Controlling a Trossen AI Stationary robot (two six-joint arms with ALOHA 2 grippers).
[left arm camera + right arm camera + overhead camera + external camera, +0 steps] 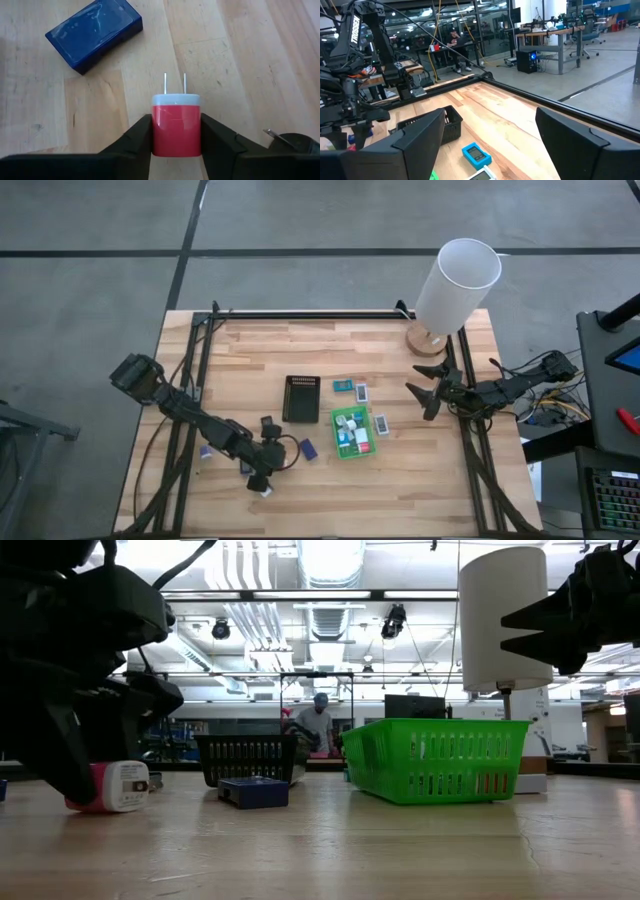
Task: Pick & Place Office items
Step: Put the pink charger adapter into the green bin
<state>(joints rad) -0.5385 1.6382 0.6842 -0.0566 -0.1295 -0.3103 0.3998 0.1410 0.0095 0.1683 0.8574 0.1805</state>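
Observation:
A pink-red plug block (176, 131) with a white face and two metal prongs lies on the table near its front left. My left gripper (176, 120) is shut on it; the same gripper (263, 483) shows in the high view. A dark blue packet (95, 32) lies flat just beyond. The black ribbed tray (300, 398) and the green tray (352, 430), holding several small pieces, stand mid-table. Teal and white packets (342, 386) lie by them. My right gripper (422, 400) hangs open above the table's right side, holding nothing. My left gripper pinches the plug block's two pink-red side walls (159, 135) between its two fingers, at the end away from the prongs. The fingers slant down from the table's far left side. The block lies on its side on the table (110, 788), its prongs pointing away from the gripper.
A lamp with a tall white shade (456, 280) stands on a wooden foot at the far right corner. A black rail (300, 314) runs along the far edge. A small purple piece (207, 451) lies under the left arm. A person stands in the room beyond.

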